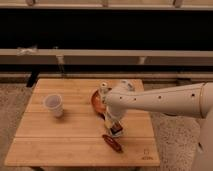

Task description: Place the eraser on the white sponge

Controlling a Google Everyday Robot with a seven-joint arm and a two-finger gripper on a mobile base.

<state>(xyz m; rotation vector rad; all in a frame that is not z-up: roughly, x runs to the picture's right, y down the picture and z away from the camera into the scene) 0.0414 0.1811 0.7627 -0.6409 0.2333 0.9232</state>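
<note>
The eraser (116, 129), a small black block with a red-orange label, is at the tip of my gripper (113, 122), right of the table's middle. It sits over an off-white block, the white sponge (121, 133), of which only an edge shows below and to the right. I cannot tell whether the eraser rests on the sponge or is held just above it. My white arm (160, 100) reaches in from the right and hides the area behind the gripper.
A slim red tool (112, 143) lies just in front of the gripper. A reddish dish (96, 101) and a white bottle-like thing (104, 88) stand behind it. A translucent plastic cup (54, 105) stands at the left of the wooden table (45, 145).
</note>
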